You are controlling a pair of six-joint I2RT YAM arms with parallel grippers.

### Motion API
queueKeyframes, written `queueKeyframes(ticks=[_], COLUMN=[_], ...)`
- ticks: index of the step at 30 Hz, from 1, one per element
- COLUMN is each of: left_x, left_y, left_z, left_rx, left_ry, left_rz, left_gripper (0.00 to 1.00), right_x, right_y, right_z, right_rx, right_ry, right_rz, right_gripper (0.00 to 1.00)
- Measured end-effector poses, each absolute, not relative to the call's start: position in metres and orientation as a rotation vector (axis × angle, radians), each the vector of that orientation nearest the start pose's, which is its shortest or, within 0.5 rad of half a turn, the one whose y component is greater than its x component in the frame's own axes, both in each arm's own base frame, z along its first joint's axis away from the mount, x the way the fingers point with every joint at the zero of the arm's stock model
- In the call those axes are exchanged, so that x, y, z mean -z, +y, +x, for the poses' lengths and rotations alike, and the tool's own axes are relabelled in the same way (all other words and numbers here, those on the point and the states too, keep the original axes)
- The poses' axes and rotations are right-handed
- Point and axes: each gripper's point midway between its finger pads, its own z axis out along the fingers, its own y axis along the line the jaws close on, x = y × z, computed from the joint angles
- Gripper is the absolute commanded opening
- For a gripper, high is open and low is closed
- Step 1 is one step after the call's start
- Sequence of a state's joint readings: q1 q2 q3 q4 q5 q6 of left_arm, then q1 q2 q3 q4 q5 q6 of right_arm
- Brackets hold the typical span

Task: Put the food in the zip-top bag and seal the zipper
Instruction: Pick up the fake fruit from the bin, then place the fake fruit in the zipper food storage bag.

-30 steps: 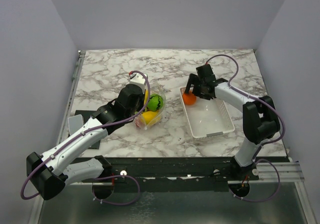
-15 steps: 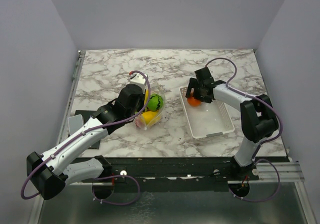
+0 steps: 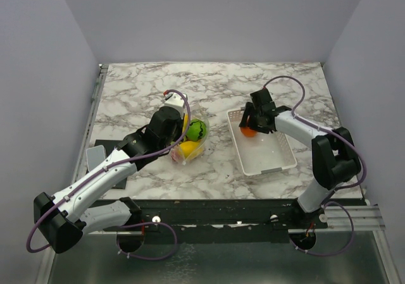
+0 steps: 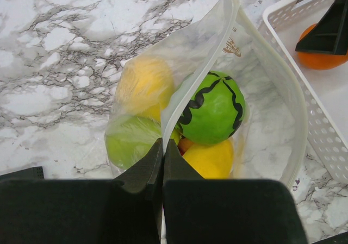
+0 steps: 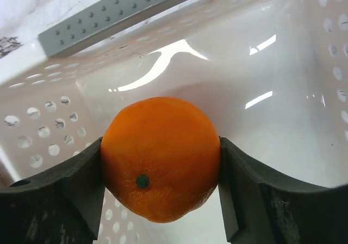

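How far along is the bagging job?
Done: watermelon ball and yellow fruits sit inside the zip-top bag, pinched open by the left end effector. In hand: right end effector grips the orange in the white tray. Left: bagging it, sealing the zipper.

The toy fruit (image 5: 160, 157) is orange, the perforated tray (image 5: 283, 92) white. The clear bag (image 4: 274, 92) shows a dark-striped green ball (image 4: 212, 108) and yellow pieces (image 4: 209, 160). The counter (image 4: 65, 48) is grey-veined white marble.
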State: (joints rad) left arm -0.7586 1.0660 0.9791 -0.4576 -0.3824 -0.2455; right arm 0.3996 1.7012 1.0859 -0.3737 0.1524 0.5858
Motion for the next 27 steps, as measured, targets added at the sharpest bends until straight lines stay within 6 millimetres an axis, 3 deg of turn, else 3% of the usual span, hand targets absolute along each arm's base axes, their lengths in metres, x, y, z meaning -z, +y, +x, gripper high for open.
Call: queueKeyframes(ticks=[4,11,16,27], left_x=[-0.224,-0.224,-0.224,-0.224], left_y=[-0.184,-0.184,-0.184,-0.184], left_z=[0.276,0.276,0.276,0.276], left_rx=[0.21,0.21,0.21,0.21], left_ry=[2.056,2.056,2.056,2.056], left_rz=[0.306,0.307,0.307,0.307], left_gripper=[0.0,0.0,0.0,0.0], right_x=[-0.075,-0.129,-0.157,-0.221], right_y=[0.149,0.152,0.162,0.232], right_z=[0.367,0.361,0.351,0.32], right_rx=[-0.203,-0.272,-0.342,-0.558], right_ry=[2.497,2.378,2.328,2.225], right_rz=[0.292,0.269,0.231,-0.012], right_gripper=[0.41,0.3,0.28,0.26])
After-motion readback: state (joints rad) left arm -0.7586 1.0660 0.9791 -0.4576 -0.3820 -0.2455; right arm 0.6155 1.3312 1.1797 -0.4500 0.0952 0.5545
